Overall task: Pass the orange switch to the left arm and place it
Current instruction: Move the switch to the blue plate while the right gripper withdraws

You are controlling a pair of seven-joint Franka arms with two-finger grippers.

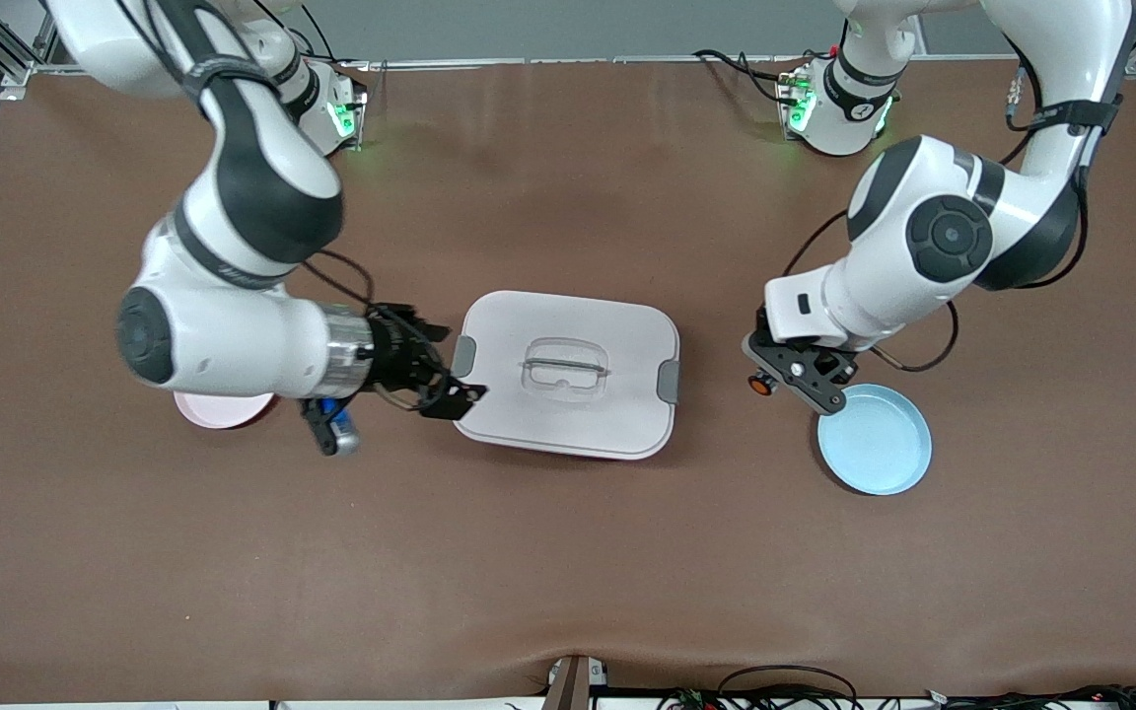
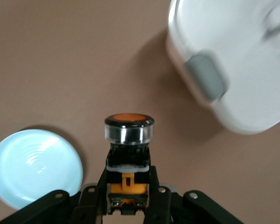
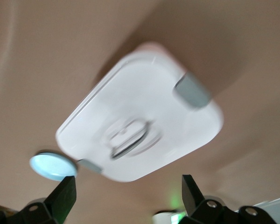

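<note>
The orange switch is held in my left gripper, up over the table between the white box and a light blue plate. In the left wrist view the switch sits clamped between the shut fingers, its orange cap pointing away from the wrist. My right gripper is open and empty, hovering at the box's end toward the right arm's side. In the right wrist view its gripper shows spread fingertips, with the box past them.
The box lies shut in the table's middle, with grey latches at both ends. A pink plate lies partly hidden under the right arm. The blue plate also shows in the left wrist view and the right wrist view.
</note>
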